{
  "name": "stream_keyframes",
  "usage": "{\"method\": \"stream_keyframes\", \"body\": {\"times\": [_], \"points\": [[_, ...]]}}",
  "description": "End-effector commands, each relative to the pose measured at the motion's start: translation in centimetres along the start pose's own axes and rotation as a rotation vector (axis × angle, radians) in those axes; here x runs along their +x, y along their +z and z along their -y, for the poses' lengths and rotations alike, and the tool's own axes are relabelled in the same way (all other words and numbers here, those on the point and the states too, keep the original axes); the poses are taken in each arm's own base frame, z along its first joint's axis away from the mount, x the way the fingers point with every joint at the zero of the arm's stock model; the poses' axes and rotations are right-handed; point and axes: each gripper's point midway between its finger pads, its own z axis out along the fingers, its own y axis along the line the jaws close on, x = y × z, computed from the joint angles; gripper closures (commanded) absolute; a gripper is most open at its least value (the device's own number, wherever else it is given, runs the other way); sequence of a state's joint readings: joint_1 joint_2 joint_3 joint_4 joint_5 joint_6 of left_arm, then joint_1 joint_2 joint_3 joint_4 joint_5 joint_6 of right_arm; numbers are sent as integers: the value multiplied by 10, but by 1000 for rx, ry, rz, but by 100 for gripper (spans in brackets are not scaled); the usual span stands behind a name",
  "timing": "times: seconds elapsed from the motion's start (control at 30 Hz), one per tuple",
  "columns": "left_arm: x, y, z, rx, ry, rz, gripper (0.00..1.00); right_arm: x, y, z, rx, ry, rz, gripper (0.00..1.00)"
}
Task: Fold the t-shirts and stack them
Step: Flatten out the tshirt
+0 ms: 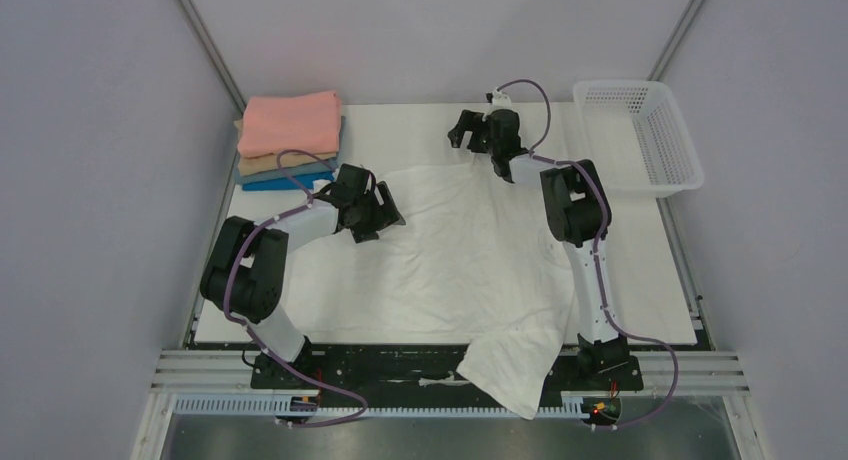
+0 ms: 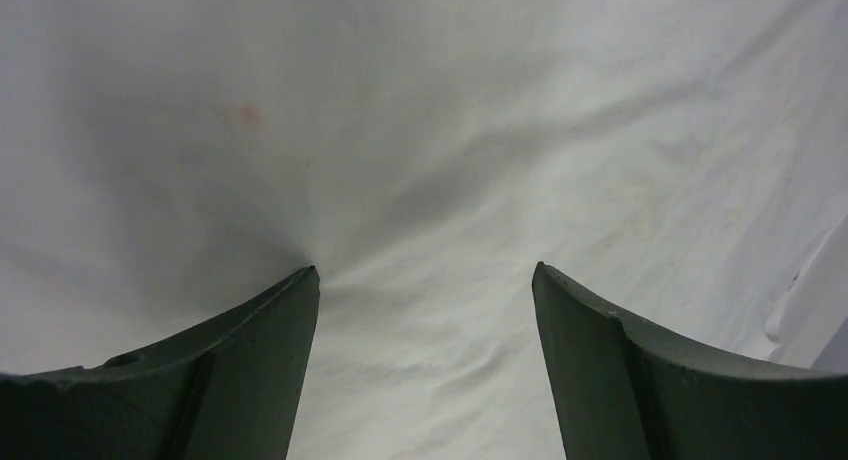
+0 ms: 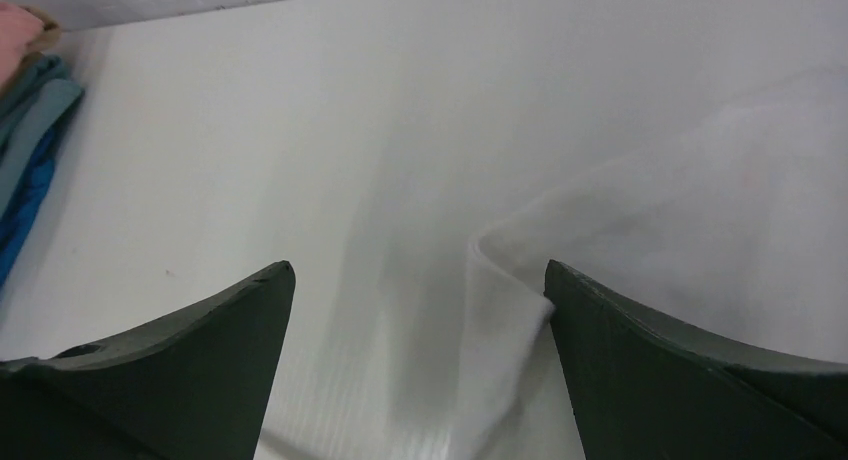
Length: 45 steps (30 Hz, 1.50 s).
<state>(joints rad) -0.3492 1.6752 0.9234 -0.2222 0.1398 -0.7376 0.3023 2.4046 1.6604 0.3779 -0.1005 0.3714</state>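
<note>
Top external: rumpled white cloth t-shirt (image 1: 450, 265), neat rectangular folded stack (image 1: 288, 130).

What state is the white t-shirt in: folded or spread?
Spread: the white t-shirt lies wide across the table, one corner overhanging the near edge.

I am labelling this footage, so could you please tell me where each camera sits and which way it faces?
Top external: fixed above and behind the bases, looking down on the table; shows the left end effector and right end effector.
Left wrist: on that wrist, looking down close at the shirt; its open fingers at bottom.
Right wrist: on that wrist, facing across the table toward the stack; its open fingers at bottom.
Shared: shirt in all; stack in top and right wrist.
</note>
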Motion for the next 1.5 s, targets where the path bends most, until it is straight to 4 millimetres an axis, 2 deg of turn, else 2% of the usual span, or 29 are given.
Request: {"method": "stream_keyframes", "body": {"times": [0.0, 0.1, 0.23, 0.33, 0.47, 0.5, 0.6, 0.63, 0.67, 0.77, 0.8, 0.87, 0.9, 1.03, 1.07, 1.17, 1.47], "points": [[14, 7, -20, -73, 41, -56, 15, -36, 28, -63, -179, 23, 148, 2], [13, 7, -21, -78, 42, -54, 15, -29, 37, -85, -239, 51, 140, 2], [12, 6, -20, -77, 42, -51, 15, -27, 34, -97, -262, 55, 148, 2], [12, 6, -17, -65, 41, -52, 15, -43, 27, -103, -258, 27, 177, 2], [11, 4, -14, -53, 40, -53, 15, -74, 13, -109, -237, -34, 221, 2], [11, 3, -12, -46, 41, -52, 15, -83, 7, -111, -229, -53, 227, 2], [7, -3, -6, -23, 41, -38, 15, -87, -21, -105, -177, -115, 185, 2], [5, -6, -4, -16, 43, -30, 15, -78, -33, -95, -136, -136, 155, 2], [3, -10, -2, -12, 47, -21, 15, -79, -50, -90, -105, -154, 150, 2], [-2, -22, -2, -25, 56, 8, 15, -39, -101, -54, 27, -205, 38, 2], [-4, -27, -4, -40, 59, 22, 15, -33, -120, -44, 70, -219, 14, 2], [-4, -35, -11, -69, 53, 48, 15, 1, -152, -19, 164, -217, -82, 2], [-4, -38, -13, -68, 50, 58, 15, 9, -165, -14, 187, -209, -106, 2], [1, -41, -15, -48, 30, 73, 14, 64, -209, 9, 246, -164, -241, 2], [3, -40, -16, -48, 27, 71, 14, 76, -216, 16, 267, -170, -263, 2], [9, -35, -18, -45, 21, 53, 14, 93, -223, 36, 335, -197, -319, 2], [17, -11, -22, -42, 0, 9, 14, 112, -221, 94, 482, -169, -438, 2]]}}
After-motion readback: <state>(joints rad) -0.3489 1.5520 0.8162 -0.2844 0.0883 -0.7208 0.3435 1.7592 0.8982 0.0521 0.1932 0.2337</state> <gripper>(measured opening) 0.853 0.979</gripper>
